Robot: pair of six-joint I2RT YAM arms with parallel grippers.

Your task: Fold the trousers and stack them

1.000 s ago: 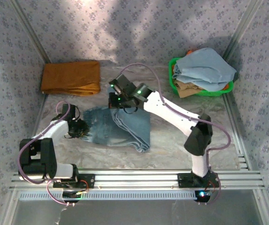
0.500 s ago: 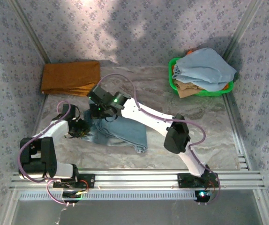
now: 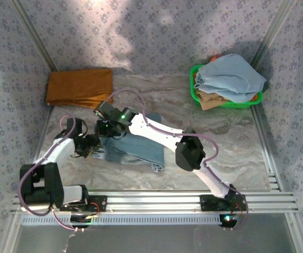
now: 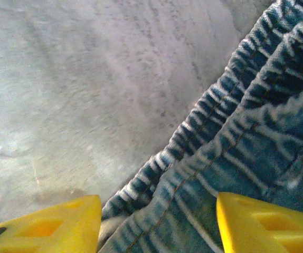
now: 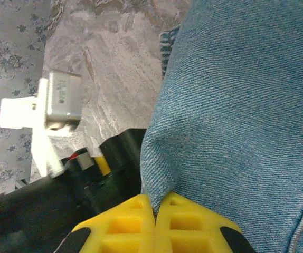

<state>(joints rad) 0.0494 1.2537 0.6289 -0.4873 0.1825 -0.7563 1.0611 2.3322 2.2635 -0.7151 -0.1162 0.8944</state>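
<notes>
The trousers point(image 3: 141, 150) lie partly folded on the marbled tabletop point(image 3: 220, 132), near the orange cloth point(image 3: 79, 88); they are not stacked yet; the right gripper point(image 5: 155, 211) pinches a soft blue denim fold tight; the left gripper point(image 4: 157, 211) is spread wide around the thick, ribbed waistband; I think more folding is left.

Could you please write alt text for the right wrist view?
The right pincer is shut, yellow fingertips pinching a fold of the blue denim trousers. To the left are the marbled table and part of the left arm.
</notes>
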